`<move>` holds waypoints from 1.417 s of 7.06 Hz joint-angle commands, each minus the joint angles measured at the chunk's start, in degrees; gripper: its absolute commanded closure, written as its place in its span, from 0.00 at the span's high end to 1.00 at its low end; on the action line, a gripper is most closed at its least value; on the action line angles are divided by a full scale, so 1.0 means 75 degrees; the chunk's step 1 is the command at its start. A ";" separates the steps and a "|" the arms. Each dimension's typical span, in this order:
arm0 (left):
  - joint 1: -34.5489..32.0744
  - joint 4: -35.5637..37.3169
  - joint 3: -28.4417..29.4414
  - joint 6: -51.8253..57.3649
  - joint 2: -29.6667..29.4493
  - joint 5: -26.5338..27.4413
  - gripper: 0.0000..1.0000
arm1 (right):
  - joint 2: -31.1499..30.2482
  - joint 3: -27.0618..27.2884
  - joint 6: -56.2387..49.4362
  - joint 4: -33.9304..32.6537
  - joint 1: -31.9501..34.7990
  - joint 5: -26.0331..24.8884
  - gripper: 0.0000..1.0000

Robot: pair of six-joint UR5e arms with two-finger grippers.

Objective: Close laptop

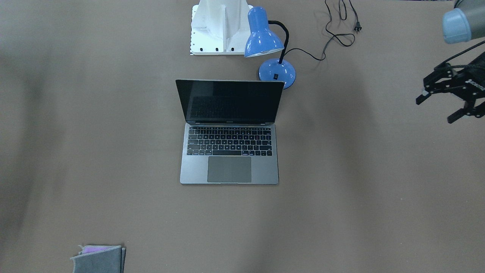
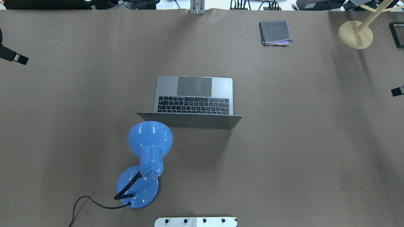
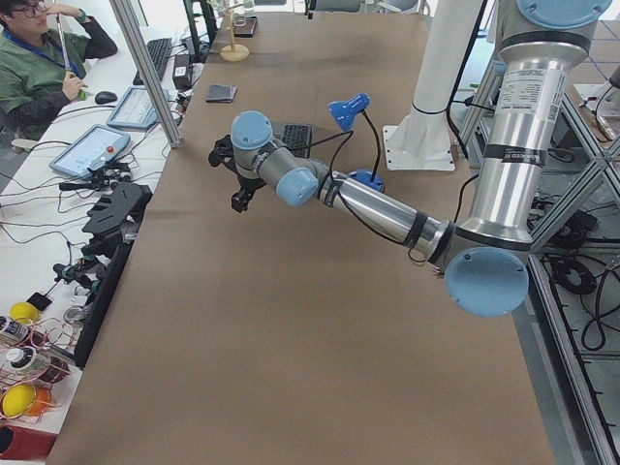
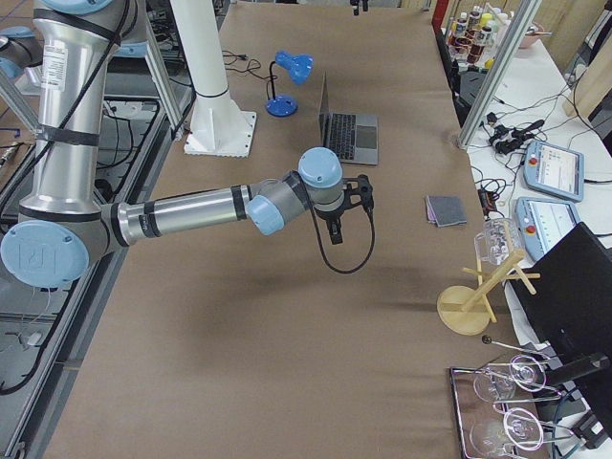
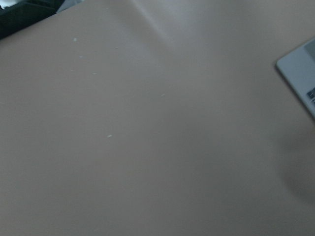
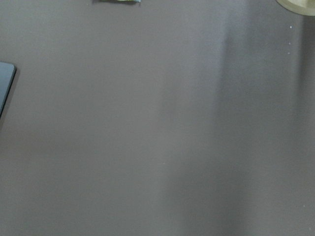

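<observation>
The laptop (image 1: 229,151) lies open at the middle of the table, its dark screen upright and its lid back toward the robot (image 2: 189,121). A corner of it shows in the left wrist view (image 5: 300,73). My left gripper (image 1: 435,111) hovers open and empty far off to the laptop's left side. It shows only as a fingertip in the overhead view (image 2: 14,57). My right gripper (image 4: 346,206) hovers far to the laptop's right. Only one fingertip of it shows overhead (image 2: 397,91), but it is open.
A blue desk lamp (image 2: 150,142) stands just behind the lid's left corner, its cord (image 2: 91,201) trailing on the table. A grey felt pouch (image 2: 275,32) lies at the far right. A wooden stand (image 2: 355,34) is at the far right corner. The robot base (image 1: 219,26) is behind the lamp.
</observation>
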 commanded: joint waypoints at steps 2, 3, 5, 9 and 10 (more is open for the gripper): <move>0.1115 -0.1172 -0.0576 -0.3177 -0.0086 0.0100 0.98 | -0.0120 0.1370 0.2725 0.0121 -0.1239 -0.0586 0.95; 0.1349 -0.1172 -0.0788 -0.3730 -0.0098 0.0101 0.98 | -0.0121 0.1734 0.3569 0.0121 -0.1858 -0.1217 0.95; 0.1910 -0.1172 -0.1186 -0.4632 -0.0098 0.0101 0.97 | -0.0098 0.2192 0.4743 0.0109 -0.2891 -0.1888 0.89; 0.2521 -0.1207 -0.1399 -0.5540 -0.0191 0.0240 0.00 | -0.0051 0.2757 0.5558 0.0051 -0.3798 -0.2067 0.00; 0.2709 -0.1196 -0.1399 -0.5656 -0.0192 0.0241 0.00 | -0.0027 0.2804 0.5894 0.0050 -0.3961 -0.2078 0.00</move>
